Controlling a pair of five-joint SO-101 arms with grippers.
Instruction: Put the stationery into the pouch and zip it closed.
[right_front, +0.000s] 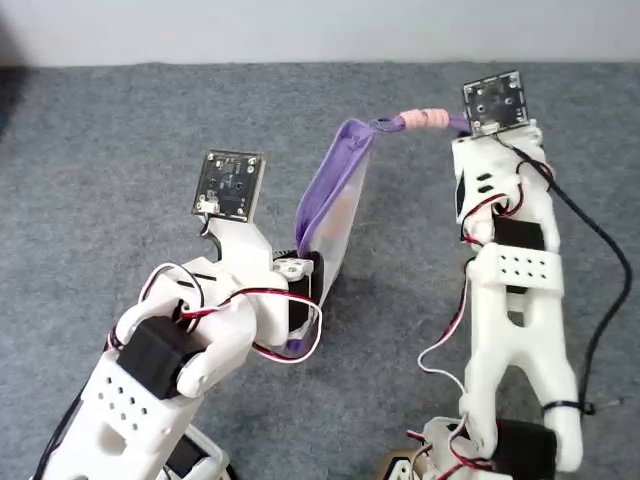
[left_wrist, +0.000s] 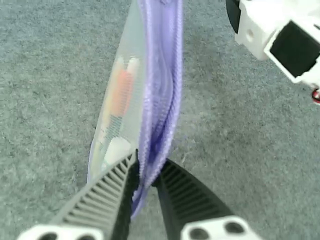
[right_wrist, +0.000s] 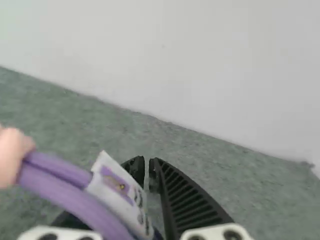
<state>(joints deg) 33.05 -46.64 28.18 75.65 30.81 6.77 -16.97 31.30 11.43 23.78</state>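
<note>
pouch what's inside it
Through the pouch wall, an orange shape and a white piece show. The zip covers the rest; what they are is unclear.

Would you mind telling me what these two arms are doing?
The left pincer is shut on the near end of the purple pouch, holding it on edge over the table. The right pincer is shut on the strap at its far end. Stationery shows through the clear side; the zip's state is unclear.
</note>
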